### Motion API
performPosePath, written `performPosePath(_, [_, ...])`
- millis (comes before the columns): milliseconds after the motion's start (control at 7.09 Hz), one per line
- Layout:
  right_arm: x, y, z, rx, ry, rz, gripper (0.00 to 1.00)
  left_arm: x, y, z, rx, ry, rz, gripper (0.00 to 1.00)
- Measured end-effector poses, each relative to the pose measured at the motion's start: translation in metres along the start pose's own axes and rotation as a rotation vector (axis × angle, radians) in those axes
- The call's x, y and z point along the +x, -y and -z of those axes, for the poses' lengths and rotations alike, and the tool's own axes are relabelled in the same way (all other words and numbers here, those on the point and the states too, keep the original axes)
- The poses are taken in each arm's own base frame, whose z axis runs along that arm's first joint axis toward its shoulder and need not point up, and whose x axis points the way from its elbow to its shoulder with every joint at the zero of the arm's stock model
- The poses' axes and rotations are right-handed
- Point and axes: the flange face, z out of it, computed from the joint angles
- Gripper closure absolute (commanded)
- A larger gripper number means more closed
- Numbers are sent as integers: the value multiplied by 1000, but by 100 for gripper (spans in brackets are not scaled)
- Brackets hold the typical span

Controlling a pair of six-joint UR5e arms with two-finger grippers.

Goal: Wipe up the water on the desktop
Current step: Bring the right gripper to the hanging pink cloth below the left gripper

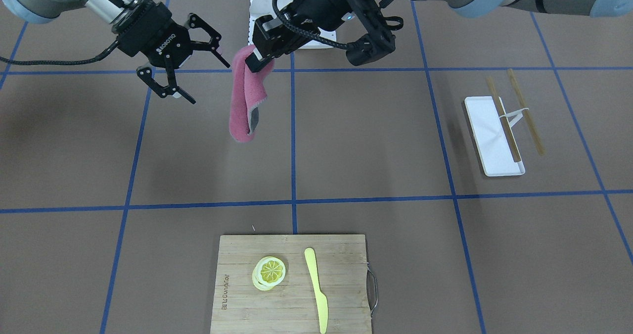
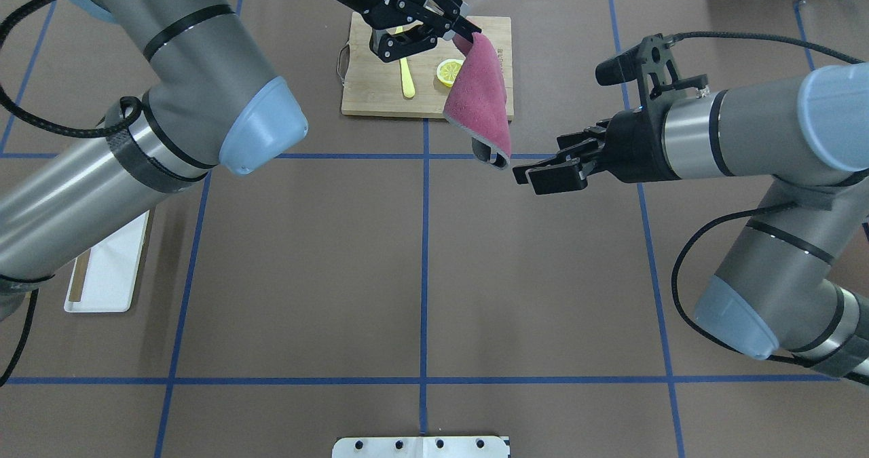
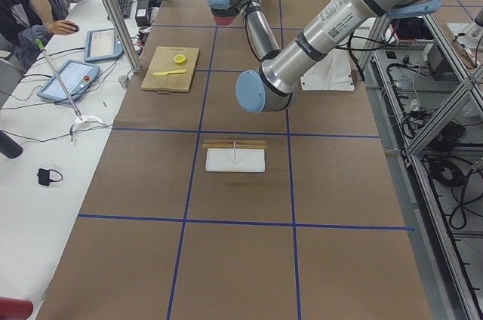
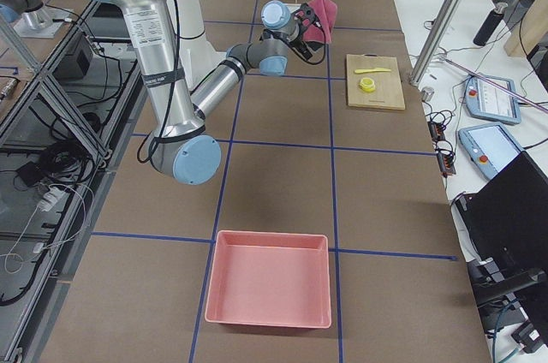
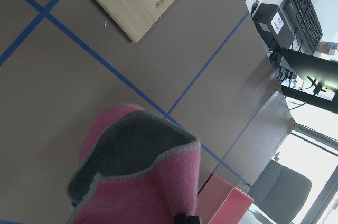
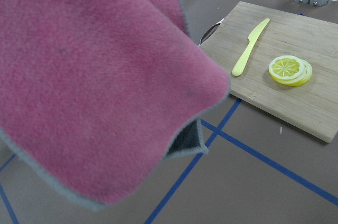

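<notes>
Left gripper: clamped on the top edge of the pink cloth, which just dangles from it. In the overhead view this arm is reaching far out toward the cutting board end.

Right gripper: fingers spread wide with nothing in them. It's moving just beside the cloth and not touching it, as far as I can see.

Cloth: pink fleece with a grey back, hanging folded over itself. From my end the bottom hem looks clear of the surface, so it's up in the air, not on the table.

Desktop: the big brown surface with blue tape lines, spread out under both arms. The patch below the cloth looks bare.

Water: honestly can't spot a puddle or wet patch in any view, so I can't say where the spill is.

Done so far: the cloth is up and in hand, that's about it.

Left to do: basically all the actual wiping. My guess is the cloth has to come down flat on the wet spot and get dragged across.

Other stuff: cutting board with lemon slices and a yellow knife, and a white tray, all well apart from the cloth.
</notes>
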Motion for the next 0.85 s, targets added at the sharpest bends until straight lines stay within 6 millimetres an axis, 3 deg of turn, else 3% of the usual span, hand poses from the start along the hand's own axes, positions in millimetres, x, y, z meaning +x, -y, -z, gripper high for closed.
performPosePath(282, [-30, 0, -14, 62, -7, -20, 3, -4, -9, -8, -17, 8, -1, 100])
performPosePath(423, [-40, 1, -19, 87, -12, -19, 13, -6, -12, -11, -23, 12, -1, 100])
performPosePath(846, [-50, 5, -19, 117, -11, -17, 8, -9, -16, -12, -30, 13, 13, 100])
